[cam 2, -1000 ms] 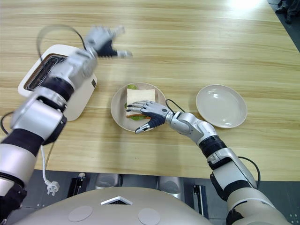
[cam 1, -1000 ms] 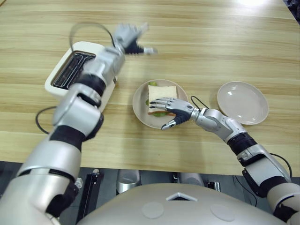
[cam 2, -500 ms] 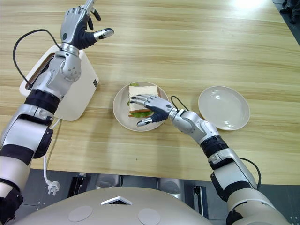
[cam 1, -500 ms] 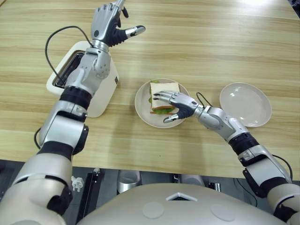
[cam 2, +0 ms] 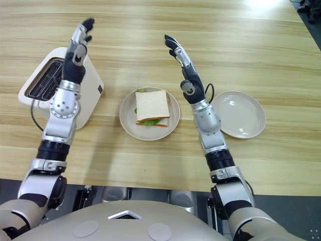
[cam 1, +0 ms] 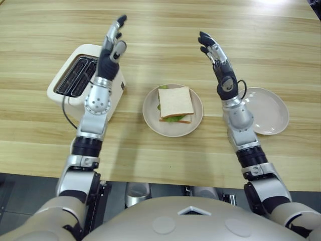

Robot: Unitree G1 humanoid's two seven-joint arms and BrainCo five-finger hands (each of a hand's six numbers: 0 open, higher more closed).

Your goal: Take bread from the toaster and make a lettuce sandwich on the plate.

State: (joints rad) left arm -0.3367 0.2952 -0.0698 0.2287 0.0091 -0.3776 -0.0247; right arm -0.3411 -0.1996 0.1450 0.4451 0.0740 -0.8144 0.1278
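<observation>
Sandwich (cam 1: 175,102) sits on the plate (cam 1: 150,114), mid-table, nearer the front edge. White top slice roughly square; lettuce (cam 1: 173,119) peeks out at its near and left edges.

Left hand (cam 1: 111,47) is raised over the right side of the toaster (cam 1: 70,80), fingers straight and close together, holding nothing. Right hand (cam 1: 219,63) is raised between the plate and the second plate (cam 1: 268,110) toward the right edge, fingers extended, slightly apart, empty.

Judgement: assembly looks finished, and what is left is to retire both hands cleanly. Keep them high while drawing back, the left forearm clear of the toaster body, the right clear of both plate rims. Do not touch the stack again, as the top slice sits fair.

Unclear:
- Bottom slice is mostly covered, with a thin reddish-brown line at the near edge; crust or filling, cannot tell.
- Toaster slots are dark; cannot tell if bread remains.
- Toaster's right flank is behind the left forearm.
- Second plate's left rim is behind the right forearm.
</observation>
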